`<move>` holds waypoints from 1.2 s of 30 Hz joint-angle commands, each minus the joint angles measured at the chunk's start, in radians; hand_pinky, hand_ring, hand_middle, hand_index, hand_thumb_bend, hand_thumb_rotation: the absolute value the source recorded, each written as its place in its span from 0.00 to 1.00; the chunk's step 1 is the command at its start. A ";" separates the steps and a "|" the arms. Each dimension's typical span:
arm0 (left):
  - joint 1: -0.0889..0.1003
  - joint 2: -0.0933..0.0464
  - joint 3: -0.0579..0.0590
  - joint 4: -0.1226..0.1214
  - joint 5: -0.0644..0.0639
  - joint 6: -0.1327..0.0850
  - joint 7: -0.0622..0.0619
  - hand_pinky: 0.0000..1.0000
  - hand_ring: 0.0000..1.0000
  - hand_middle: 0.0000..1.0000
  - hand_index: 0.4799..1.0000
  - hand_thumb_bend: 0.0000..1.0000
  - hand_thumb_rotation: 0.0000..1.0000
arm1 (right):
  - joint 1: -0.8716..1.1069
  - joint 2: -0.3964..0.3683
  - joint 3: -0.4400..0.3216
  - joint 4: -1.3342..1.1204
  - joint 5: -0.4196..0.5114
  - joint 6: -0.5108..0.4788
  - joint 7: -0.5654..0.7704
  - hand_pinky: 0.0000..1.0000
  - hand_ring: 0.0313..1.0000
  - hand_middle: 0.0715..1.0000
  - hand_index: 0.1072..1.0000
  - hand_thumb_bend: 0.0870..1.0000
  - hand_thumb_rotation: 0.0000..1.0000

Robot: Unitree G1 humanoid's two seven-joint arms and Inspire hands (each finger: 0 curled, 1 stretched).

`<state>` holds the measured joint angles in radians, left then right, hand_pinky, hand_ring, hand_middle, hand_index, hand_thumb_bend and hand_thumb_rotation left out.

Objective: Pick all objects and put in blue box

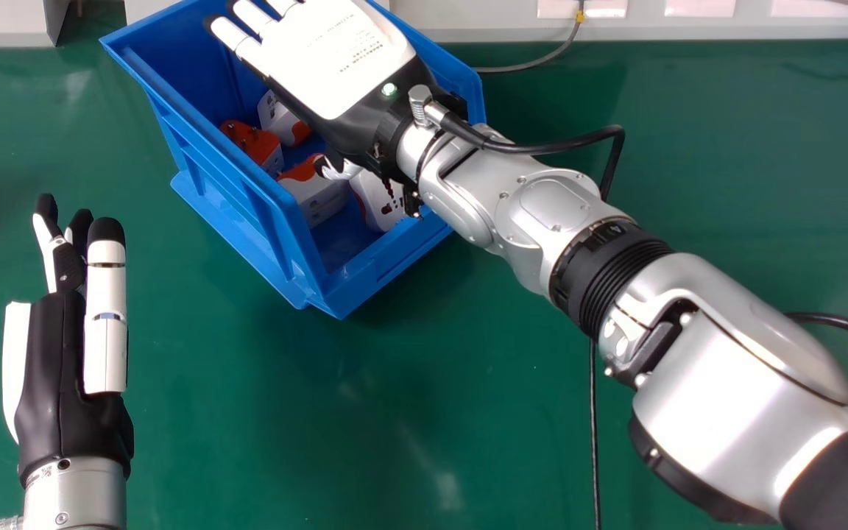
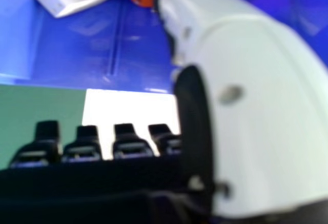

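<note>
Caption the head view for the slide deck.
Right hand, fingers straight, over the blue box with plug adapters inside; left hand off to the box's left.

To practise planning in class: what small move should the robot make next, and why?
Probably lift the black and white right hand clear of the open blue plastic box: its fingers look straight, holding nothing, and white-and-orange plug adapters lie inside.
</note>
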<state>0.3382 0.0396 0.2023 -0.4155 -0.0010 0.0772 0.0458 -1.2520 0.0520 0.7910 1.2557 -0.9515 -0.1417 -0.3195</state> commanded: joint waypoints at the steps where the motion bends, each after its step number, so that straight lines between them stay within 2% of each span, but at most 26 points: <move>1: -0.015 0.005 0.002 -0.009 0.004 -0.005 0.004 1.00 1.00 1.00 1.00 0.38 0.99 | -0.025 -0.012 -0.005 -0.021 0.003 0.001 -0.018 0.96 1.00 1.00 1.00 0.21 0.00; 5: -0.020 0.006 0.002 -0.006 0.002 -0.007 0.003 1.00 1.00 1.00 1.00 0.38 0.99 | -0.023 -0.020 -0.010 -0.030 0.007 0.001 -0.013 0.96 1.00 1.00 1.00 0.21 0.00; 8: -0.019 0.006 0.001 0.001 0.004 -0.019 0.003 1.00 1.00 1.00 1.00 0.38 0.99 | -0.018 -0.032 -0.020 -0.050 0.018 -0.001 -0.008 0.96 1.00 1.00 1.00 0.20 0.00; 13: -0.028 0.011 0.007 0.017 0.001 -0.023 0.002 1.00 1.00 1.00 1.00 0.38 0.99 | 0.015 -0.065 -0.091 -0.141 0.084 -0.020 0.025 0.97 1.00 1.00 1.00 0.19 0.00; 17: -0.033 0.014 0.011 0.022 0.002 -0.022 0.003 1.00 1.00 1.00 1.00 0.38 0.99 | 0.095 -0.129 -0.129 -0.311 0.098 -0.022 0.024 0.97 1.00 1.00 1.00 0.22 0.00; 21: -0.038 0.019 0.013 0.024 0.007 -0.017 0.003 1.00 1.00 1.00 1.00 0.38 0.99 | 0.272 -0.237 -0.192 -0.646 0.104 -0.012 0.046 0.97 1.00 1.00 1.00 0.24 0.01; 26: -0.045 0.031 0.025 0.039 0.003 -0.021 -0.004 1.00 1.00 1.00 1.00 0.37 0.99 | 0.529 -0.318 -0.284 -1.018 0.125 0.007 0.083 0.98 1.00 1.00 1.00 0.27 0.12; 29: -0.046 0.037 0.029 0.043 0.000 -0.023 -0.008 1.00 1.00 1.00 1.00 0.37 0.99 | 0.667 -0.354 -0.323 -1.150 0.136 -0.016 0.075 0.98 1.00 1.00 1.00 0.28 0.16; 30: -0.047 0.038 0.030 0.044 0.000 -0.024 -0.009 1.00 1.00 1.00 1.00 0.37 0.99 | 0.698 -0.360 -0.332 -1.175 0.138 -0.023 0.073 0.98 1.00 1.00 1.00 0.29 0.21; 33: -0.051 0.043 0.036 0.051 -0.003 -0.020 -0.011 1.00 1.00 1.00 1.00 0.37 0.99 | 0.832 -0.386 -0.375 -1.271 0.174 -0.050 0.078 0.98 1.00 1.00 1.00 0.29 0.21; 35: -0.055 0.045 0.040 0.054 -0.006 -0.016 -0.013 1.00 1.00 1.00 1.00 0.37 0.99 | 0.905 -0.399 -0.402 -1.318 0.188 -0.066 0.079 0.99 1.00 1.00 1.00 0.33 0.35; 36: -0.058 0.046 0.042 0.056 -0.008 -0.014 -0.014 1.00 1.00 1.00 1.00 0.37 0.99 | 0.950 -0.408 -0.418 -1.339 0.190 -0.079 0.064 0.99 1.00 1.00 1.00 0.33 0.35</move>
<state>0.2894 0.0760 0.2368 -0.3552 -0.0027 0.0759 0.0332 -0.3451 -0.3460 0.4051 -0.0282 -0.7830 -0.1938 -0.2329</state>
